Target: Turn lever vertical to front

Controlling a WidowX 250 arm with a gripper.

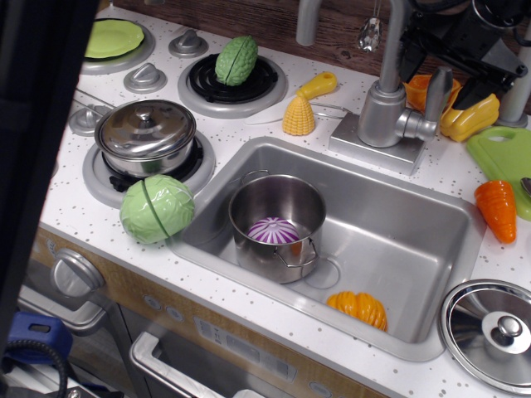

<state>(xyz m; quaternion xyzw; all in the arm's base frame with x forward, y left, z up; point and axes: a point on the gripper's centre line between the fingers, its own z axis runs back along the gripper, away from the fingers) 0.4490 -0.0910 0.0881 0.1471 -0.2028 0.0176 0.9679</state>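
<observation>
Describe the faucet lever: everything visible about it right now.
The lever is a short, matte silver-grey bar, metallic-looking, joined by a round stub to the right side of the faucet body. It stands nearly upright, its free end pointing up. It sits behind the sink, with yellow and orange toy food just behind it. The black gripper hangs above it; no contact shows, and whether the gripper is open or closed is unclear.

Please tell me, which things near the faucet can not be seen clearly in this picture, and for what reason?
- Gripper: partly cut off by the top edge; dark, so open or shut is unclear.
- Lever: its upper end merges into the dark gripper; contact cannot be judged.
- Faucet spout: its top leaves the frame.
- Orange and yellow toys: partly hidden behind lever and gripper.
</observation>
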